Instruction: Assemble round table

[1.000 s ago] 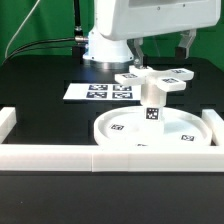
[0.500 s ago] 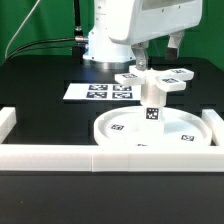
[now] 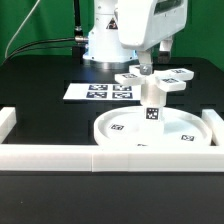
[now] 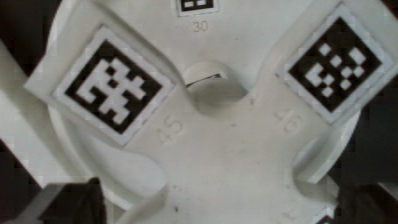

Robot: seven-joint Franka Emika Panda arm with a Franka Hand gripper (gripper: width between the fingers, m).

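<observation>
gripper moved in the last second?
Yes. In the exterior view the gripper has shifted toward that view's left, now directly above the cross-shaped base, which stayed put.

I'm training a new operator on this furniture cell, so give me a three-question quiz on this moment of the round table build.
1. True or false: the leg stands upright in the middle of the disc top.
2. Which part sits on top of the leg? A) the marker board B) the cross-shaped base C) the border rail
3. Fill in: in the exterior view the gripper hangs directly ____ the cross-shaped base.

Key:
1. True.
2. B. The base's arms spread out from the top of the leg; the wrist view shows its tagged arms up close.
3. Above. Its fingers are open.
</observation>
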